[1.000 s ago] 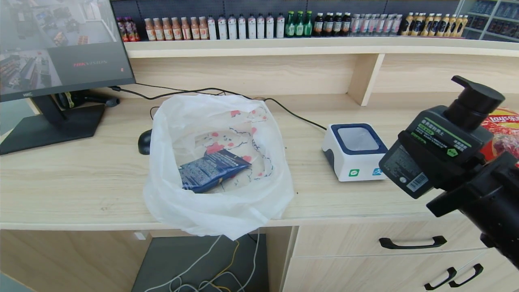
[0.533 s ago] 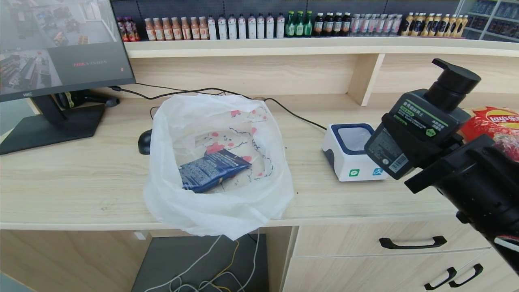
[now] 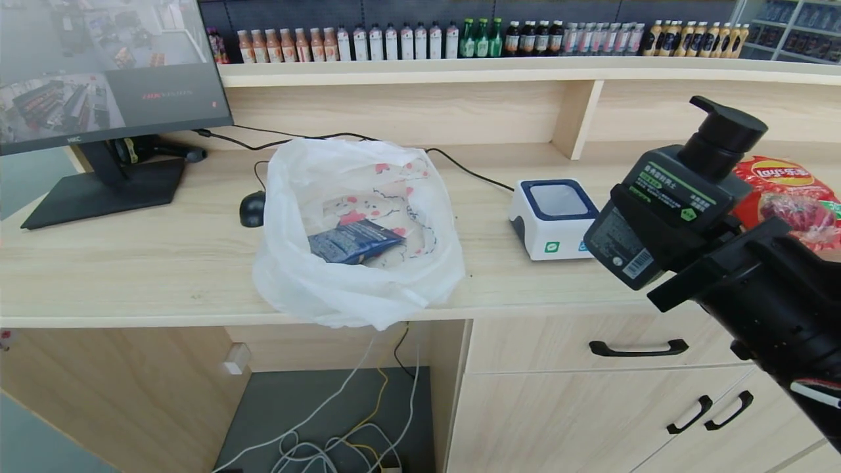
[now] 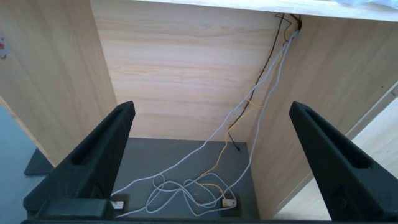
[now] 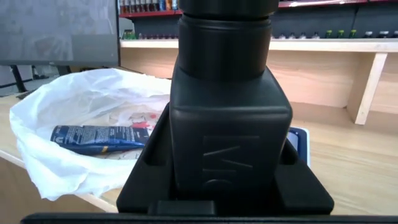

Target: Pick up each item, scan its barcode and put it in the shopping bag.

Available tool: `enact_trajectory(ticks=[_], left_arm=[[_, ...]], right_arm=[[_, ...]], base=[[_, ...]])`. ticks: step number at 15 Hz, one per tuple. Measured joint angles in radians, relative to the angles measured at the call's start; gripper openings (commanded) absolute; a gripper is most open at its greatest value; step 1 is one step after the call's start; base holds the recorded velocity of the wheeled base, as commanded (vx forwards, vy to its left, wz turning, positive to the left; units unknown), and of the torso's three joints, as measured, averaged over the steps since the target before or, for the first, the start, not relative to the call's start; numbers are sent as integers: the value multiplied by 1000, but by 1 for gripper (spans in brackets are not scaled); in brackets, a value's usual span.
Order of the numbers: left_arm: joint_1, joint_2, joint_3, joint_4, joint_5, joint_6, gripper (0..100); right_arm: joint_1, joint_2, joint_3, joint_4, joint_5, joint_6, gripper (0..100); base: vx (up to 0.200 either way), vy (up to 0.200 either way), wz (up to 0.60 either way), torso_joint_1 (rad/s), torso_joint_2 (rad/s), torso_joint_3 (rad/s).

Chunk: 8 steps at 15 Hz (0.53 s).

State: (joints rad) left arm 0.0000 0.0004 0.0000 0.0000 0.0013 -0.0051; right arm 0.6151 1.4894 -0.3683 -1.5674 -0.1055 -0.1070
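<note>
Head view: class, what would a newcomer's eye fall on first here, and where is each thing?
A black pump bottle stands out, held in the air by the right gripper, just right of the white scanner on the counter. Mid-counter sits an open white shopping bag with a blue packet inside. A red chip bag lies at the far right.

wood counter (image 3: 131, 263), drawers (image 3: 631, 348), bottle shelf (image 3: 460, 62).

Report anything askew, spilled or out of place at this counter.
The shopping bag sags over the counter's front edge, its lower folds hanging off. The black pump bottle is tilted, but it is held in the right gripper. Nothing looks spilled or damaged.
</note>
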Motion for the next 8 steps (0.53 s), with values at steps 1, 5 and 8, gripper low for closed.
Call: enact_trajectory(ticks=[1,5,8], left_arm=[[0,0,0,1,0,0,100],[-1,0,0,2,0,-3,100],[0,0,0,2,1,-6,100]], right_arm=[[-2,-2,0,0,-1,0,0],[-2,-17,6,0,0,0,0],[-2,-22,2,-2,0,0,0]], base=[[0,200,0,12,2,-2],[0,200,0,11,5,-4],[0,200,0,1,-2,2]])
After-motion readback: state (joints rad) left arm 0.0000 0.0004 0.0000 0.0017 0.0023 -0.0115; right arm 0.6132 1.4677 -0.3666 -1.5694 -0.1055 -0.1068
